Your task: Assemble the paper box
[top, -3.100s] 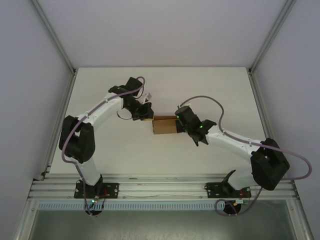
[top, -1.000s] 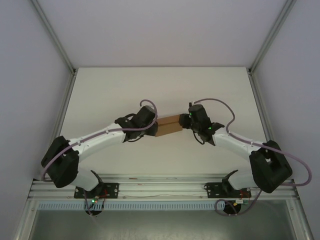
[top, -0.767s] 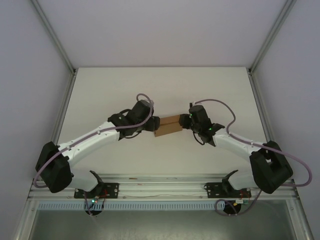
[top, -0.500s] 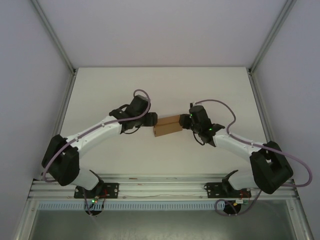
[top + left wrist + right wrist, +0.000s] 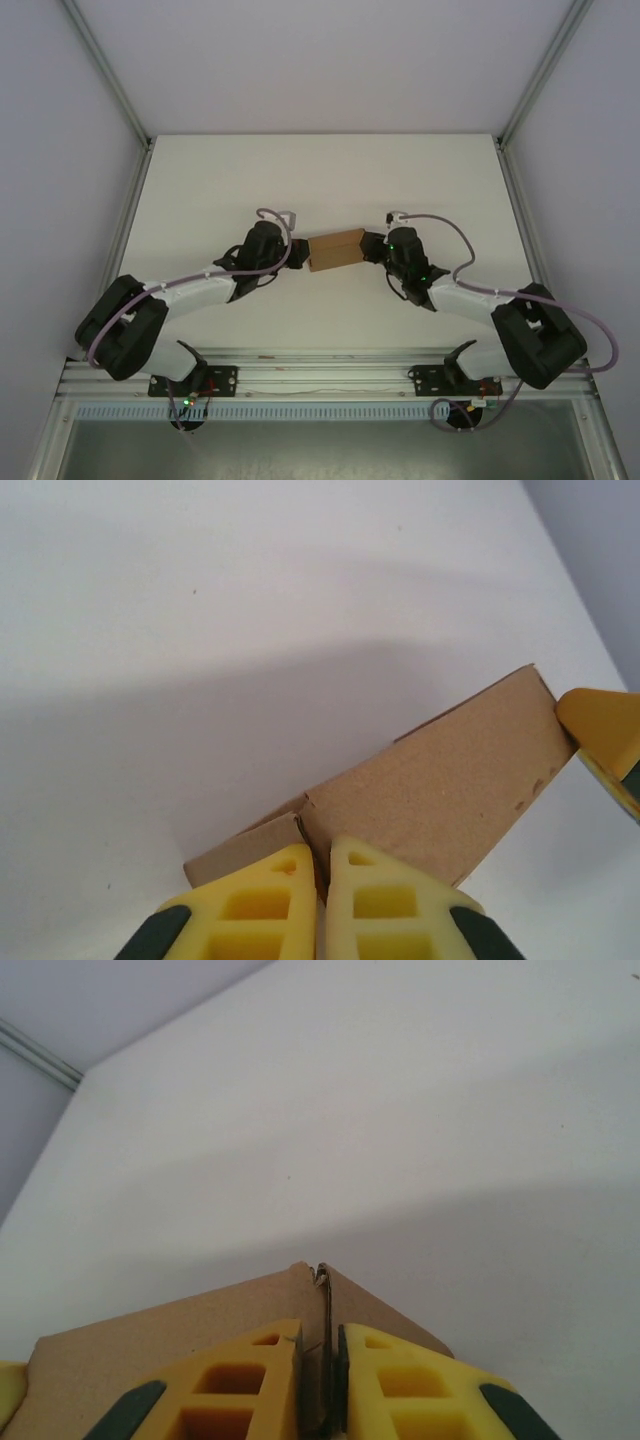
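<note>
Left to right: the left tool (image 5: 297, 256), already closed half a second earlier, remains closed at the left end of the paper box (image 5: 335, 250); in the left wrist view its fingers (image 5: 270, 900) meet on what appears to be a cardboard edge. The box, a formed brown sleeve, lies mid-bench, about centred between the side edges. The right tool (image 5: 320, 1345) has opened slightly and pinches an upright panel at the right end. Both ends being gripped, the box is judged braced for folding or tucking flaps.
</note>
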Robot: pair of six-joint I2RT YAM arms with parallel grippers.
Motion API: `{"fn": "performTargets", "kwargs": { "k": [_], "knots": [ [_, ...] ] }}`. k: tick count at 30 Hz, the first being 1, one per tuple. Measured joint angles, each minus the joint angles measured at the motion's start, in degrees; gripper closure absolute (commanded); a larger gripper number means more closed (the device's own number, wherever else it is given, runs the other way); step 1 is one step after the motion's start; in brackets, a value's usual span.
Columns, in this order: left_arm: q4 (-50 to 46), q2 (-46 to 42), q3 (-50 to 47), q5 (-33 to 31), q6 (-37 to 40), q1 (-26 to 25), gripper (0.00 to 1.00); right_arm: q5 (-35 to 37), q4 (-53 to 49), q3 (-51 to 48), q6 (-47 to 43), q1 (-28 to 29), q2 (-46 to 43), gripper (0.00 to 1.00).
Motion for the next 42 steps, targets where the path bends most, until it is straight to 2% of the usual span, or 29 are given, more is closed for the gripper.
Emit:
{"fn": "performTargets", "kwargs": {
  "k": [4,7,10,12,13,15,17,19,22,25,28,32,34,38,42],
  "knots": [
    [4.3,0.8,-1.2,0.0,0.3,0.2,0.9,-0.4,6.1,-2.2,0.0,-0.5,0.7,0.89],
    [3.3,-0.2,-0.7,-0.3,1.3,0.2,0.8,-0.8,5.4,-1.9,-0.2,-0.5,-0.2,0.89],
    [-1.3,-0.6,1.4,-0.8,2.7,0.2,0.58,-1.0,-0.5,1.0,-0.9,-0.5,-0.9,0.81],
    [-7.0,-0.6,4.3,-1.9,3.7,0.2,0.54,-0.9,-5.0,3.4,-1.3,-0.5,-1.0,0.67],
    [-10.0,-0.5,6.0,-2.4,4.1,0.2,0.47,-0.9,-7.3,4.5,-1.6,-0.6,-1.1,0.6],
    [-15.5,0.0,9.9,-3.1,5.2,0.1,0.26,-1.5,-11.6,6.6,-2.0,-0.4,-1.4,0.45],
    [-20.6,0.0,14.5,-4.7,6.2,-0.2,0.01,-1.9,-16.2,9.2,-3.3,-0.1,-1.9,0.37],
    [-24.4,0.0,18.8,-6.8,7.0,-0.3,0.0,-2.1,-20.4,12.8,-5.0,-0.1,-2.6,0.28],
    [-29.5,-0.7,24.9,-11.1,8.1,0.2,0.0,-2.3,-24.8,19.3,-9.2,-0.1,-3.8,0.0],
    [-32.3,-3.0,26.9,-14.1,8.8,2.1,0.0,-4.7,-27.1,25.4,-16.0,-0.2,-4.0,0.0],
    [-34.6,-5.9,26.5,-15.7,8.8,6.1,0.0,-11.4,-33.1,32.3,-27.8,-0.3,-1.7,0.0],
    [-37.0,-9.9,23.4,-17.6,8.4,13.3,0.0,-21.6,-48.3,44.3,-51.4,-0.3,5.1,0.0],
    [-37.8,-12.0,20.5,-18.3,7.6,16.6,0.0,-24.1,-56.6,49.4,-62.9,0.0,8.9,0.0],
    [-39.1,-16.6,13.7,-19.6,5.2,20.2,0.0,-23.2,-70.1,57.0,-79.9,1.7,17.2,0.0],
    [-40.5,-19.0,9.2,-20.1,3.1,20.6,0.0,-18.0,-75.1,59.8,-88.2,3.9,25.3,0.01]
  ]
}}
